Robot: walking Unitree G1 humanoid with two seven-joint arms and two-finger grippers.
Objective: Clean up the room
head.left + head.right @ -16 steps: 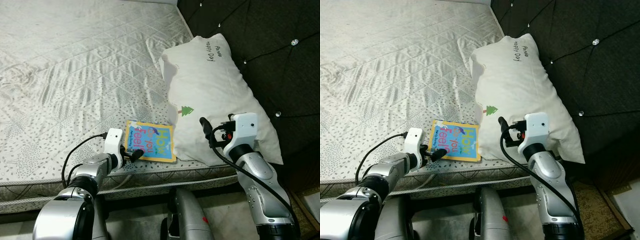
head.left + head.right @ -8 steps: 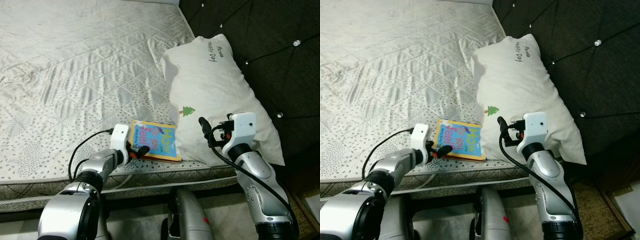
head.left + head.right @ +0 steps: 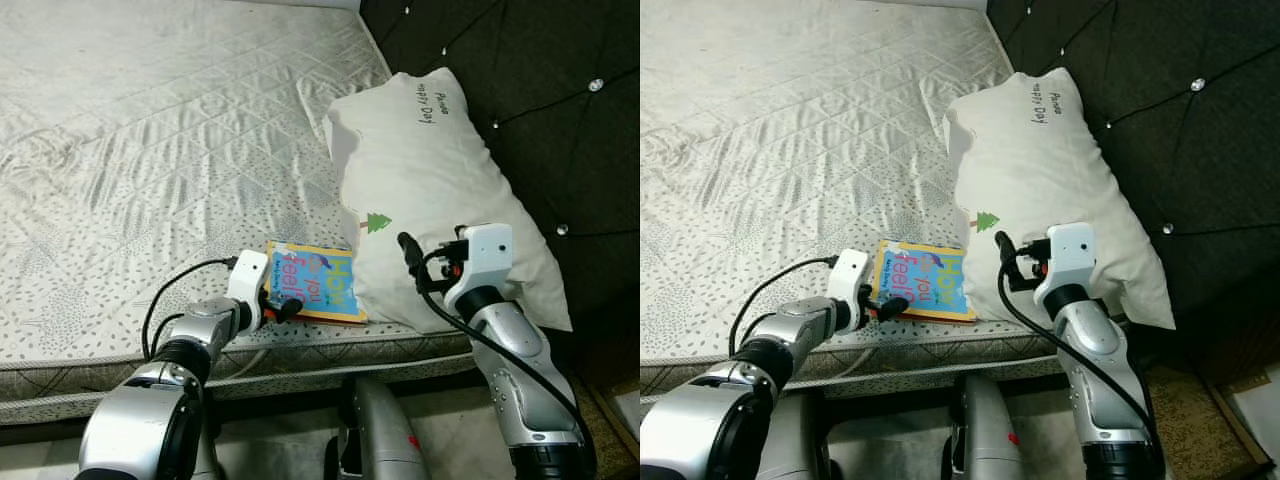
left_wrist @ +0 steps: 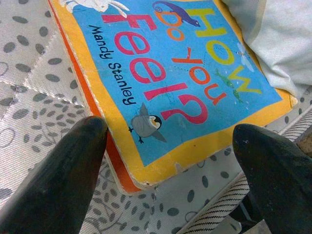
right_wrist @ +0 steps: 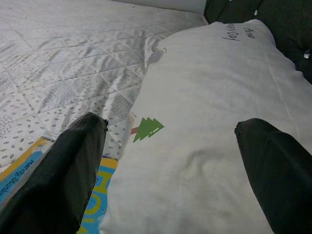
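Left gripper [image 4: 168, 161] spread wide at the book's [image 4: 170, 83] near corner, gripping nothing.
Right gripper [image 5: 170, 161], also wide and empty, hovers over the white pillow [image 3: 440, 190] overlapping the book's right edge, on a quilted mattress [image 3: 150, 130] against a dark tufted headboard [image 3: 560, 90].

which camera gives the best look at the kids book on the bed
The left wrist view: the book is close up there, with its title and author name readable between the open left gripper. Both eye views show it small, lying at the mattress edge against the pillow. The right wrist view catches just parts of the cover.
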